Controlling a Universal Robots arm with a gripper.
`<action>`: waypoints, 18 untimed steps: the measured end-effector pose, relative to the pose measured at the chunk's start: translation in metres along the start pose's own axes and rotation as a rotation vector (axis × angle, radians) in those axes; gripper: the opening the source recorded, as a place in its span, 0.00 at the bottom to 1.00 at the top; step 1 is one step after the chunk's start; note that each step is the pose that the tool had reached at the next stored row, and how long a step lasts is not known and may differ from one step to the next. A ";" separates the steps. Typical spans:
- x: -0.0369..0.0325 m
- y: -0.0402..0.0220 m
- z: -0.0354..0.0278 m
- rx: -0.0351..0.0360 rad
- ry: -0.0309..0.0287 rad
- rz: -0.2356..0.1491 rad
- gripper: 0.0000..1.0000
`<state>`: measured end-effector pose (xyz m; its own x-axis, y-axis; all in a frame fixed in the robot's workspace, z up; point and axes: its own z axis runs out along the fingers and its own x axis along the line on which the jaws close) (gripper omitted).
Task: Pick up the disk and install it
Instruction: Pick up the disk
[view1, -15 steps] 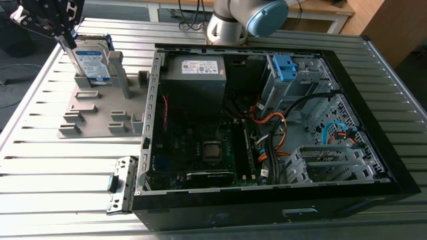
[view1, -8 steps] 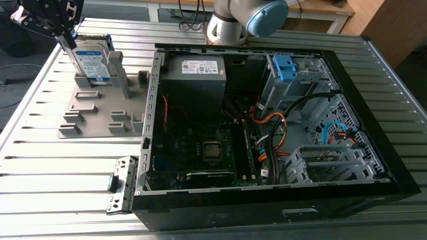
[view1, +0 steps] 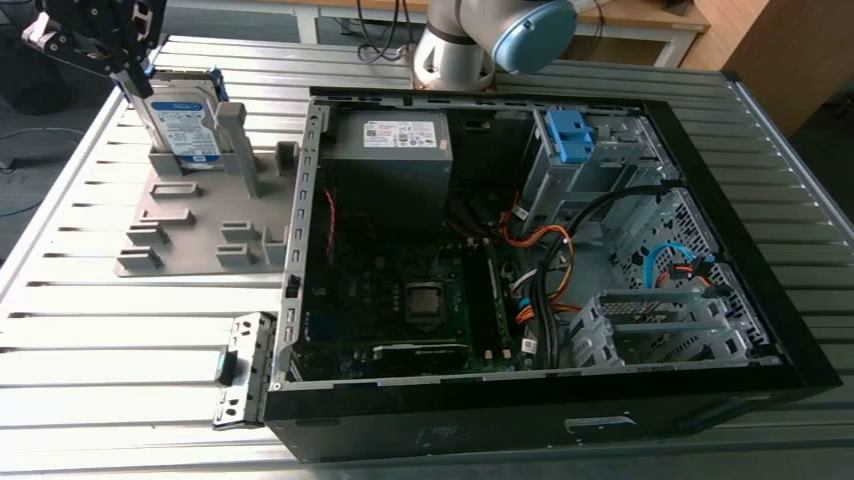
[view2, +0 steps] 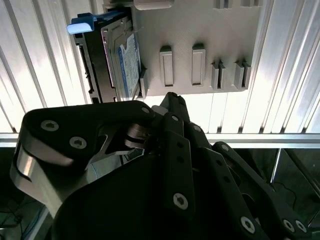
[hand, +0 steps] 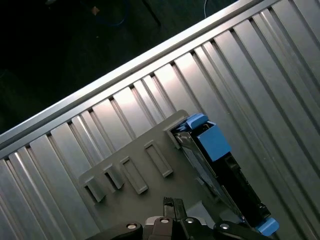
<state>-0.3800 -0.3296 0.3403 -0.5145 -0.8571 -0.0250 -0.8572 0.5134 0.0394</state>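
The disk (view1: 183, 122) stands upright in a grey rack (view1: 200, 238) on the counter (view1: 120, 330) — the tool (view1: 131, 78) hangs at its top edge; it is clenched shut, holding nothing.

I work over a ribbed, silvery aluminium table (view1: 94, 330). Two things lie directly on it. A flat grey plastic holder plate with upright slots (view1: 187, 240) is toward the exterior view's left, and a large open black computer case (view1: 534, 415) is just beside that plate.
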 end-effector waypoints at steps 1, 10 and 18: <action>0.0000 0.0000 0.0000 -0.0002 0.0002 -0.004 0.11; 0.0000 0.0000 0.0000 -0.0010 0.0016 -0.040 0.11; 0.0000 0.0000 0.0000 -0.0018 0.0028 -0.072 0.11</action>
<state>-0.3800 -0.3296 0.3403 -0.4515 -0.8919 -0.0250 -0.8919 0.4505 0.0394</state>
